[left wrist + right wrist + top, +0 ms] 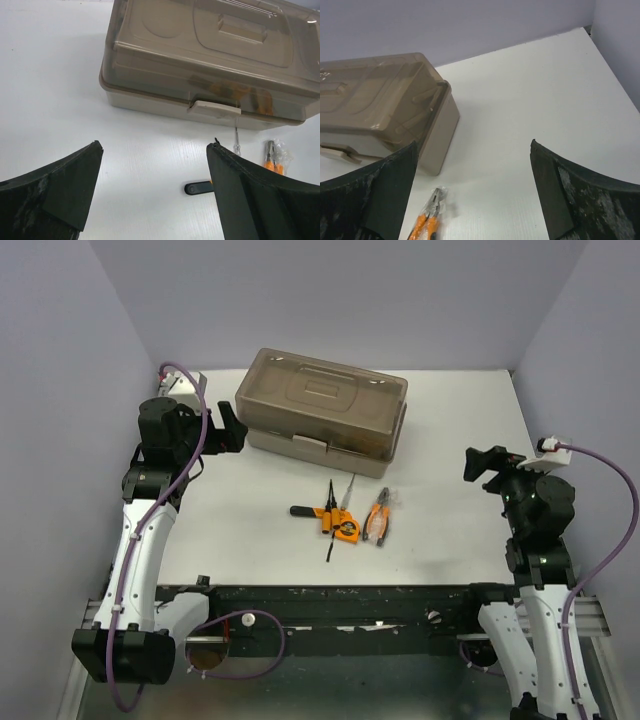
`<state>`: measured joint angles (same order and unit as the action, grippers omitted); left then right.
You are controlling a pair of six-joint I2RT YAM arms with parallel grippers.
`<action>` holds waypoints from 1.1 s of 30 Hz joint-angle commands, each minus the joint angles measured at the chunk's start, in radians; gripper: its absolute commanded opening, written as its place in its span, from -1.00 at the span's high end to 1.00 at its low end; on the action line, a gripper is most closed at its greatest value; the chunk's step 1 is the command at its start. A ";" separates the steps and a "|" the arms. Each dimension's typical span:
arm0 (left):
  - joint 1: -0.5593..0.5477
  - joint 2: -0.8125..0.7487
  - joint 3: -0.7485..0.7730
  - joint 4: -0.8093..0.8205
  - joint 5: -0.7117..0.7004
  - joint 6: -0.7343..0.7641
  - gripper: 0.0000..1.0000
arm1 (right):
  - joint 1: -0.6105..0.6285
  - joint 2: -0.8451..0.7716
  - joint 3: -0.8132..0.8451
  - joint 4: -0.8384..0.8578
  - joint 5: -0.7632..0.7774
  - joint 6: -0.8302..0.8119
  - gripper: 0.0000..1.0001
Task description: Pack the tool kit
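Observation:
The tool kit's beige toolbox point(322, 392) stands at the back middle of the table with its smoky brown lid down and its latch point(310, 445) facing me. In front of it lie an orange tape measure point(345, 530), orange-handled pliers point(378, 520) in a clear wrap and thin screwdrivers point(331, 502). My left gripper point(232, 428) hovers open just left of the box, empty. My right gripper point(487, 462) hangs open and empty to the right. The left wrist view shows the toolbox point(210, 65), its latch point(216, 108) and the pliers point(272, 160) beyond the open left gripper point(156, 144).
The right wrist view shows the toolbox's right end point(437, 135) and the pliers point(427, 220) past the open right gripper point(473, 144). Purple walls close the table at the back and sides. A black rail point(350, 600) runs along the near edge.

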<state>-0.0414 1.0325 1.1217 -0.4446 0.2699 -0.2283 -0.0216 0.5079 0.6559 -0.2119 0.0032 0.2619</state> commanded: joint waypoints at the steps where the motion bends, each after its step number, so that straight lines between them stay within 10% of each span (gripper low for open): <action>1: 0.002 -0.008 0.039 -0.008 0.012 0.012 -0.98 | -0.003 0.056 0.114 -0.147 -0.052 0.002 -1.00; 12: 0.003 0.300 0.373 -0.058 0.204 -0.006 -0.98 | 0.005 0.351 0.347 -0.234 -0.298 0.089 -1.00; 33: -0.012 0.910 0.862 -0.215 0.095 0.093 -0.80 | 0.241 0.925 0.590 -0.146 -0.316 0.132 -1.00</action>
<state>-0.0406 1.9541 1.9617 -0.6353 0.4259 -0.1745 0.2127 1.3884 1.1873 -0.3836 -0.2714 0.3927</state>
